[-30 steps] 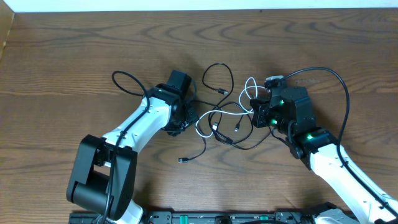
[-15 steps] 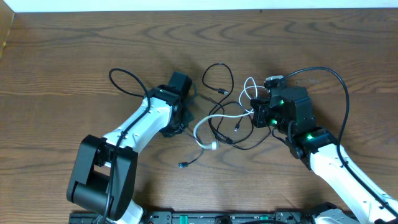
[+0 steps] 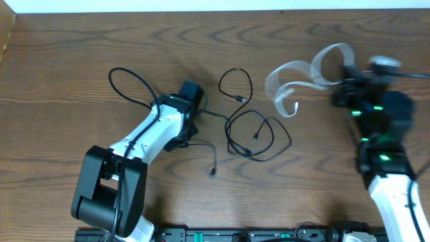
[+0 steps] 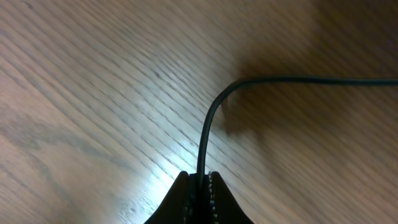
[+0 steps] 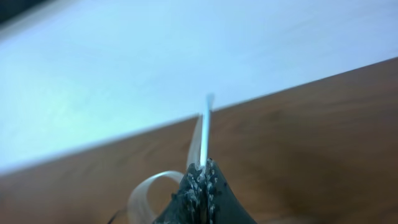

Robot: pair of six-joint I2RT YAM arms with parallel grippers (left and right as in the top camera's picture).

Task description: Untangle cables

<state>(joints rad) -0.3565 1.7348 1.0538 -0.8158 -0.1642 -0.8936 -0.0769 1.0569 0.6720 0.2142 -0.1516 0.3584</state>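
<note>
I judge the untangling mostly done. The white cable (image 5: 204,130) hangs in the air as a blurred ribbon at the far right, clear of the black cable (image 3: 259,138), which lies in loose overlapping loops on the table (image 3: 67,67). My right gripper (image 5: 202,173) is pinched on the white cable and my left gripper (image 4: 200,182) on a black strand. What remains is to lay the white one down apart and open out the black loops.

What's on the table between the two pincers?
Overhead, loops of the black cable lie between the left pincer and right pincer; the blurred white cable trails from the right one.
</note>
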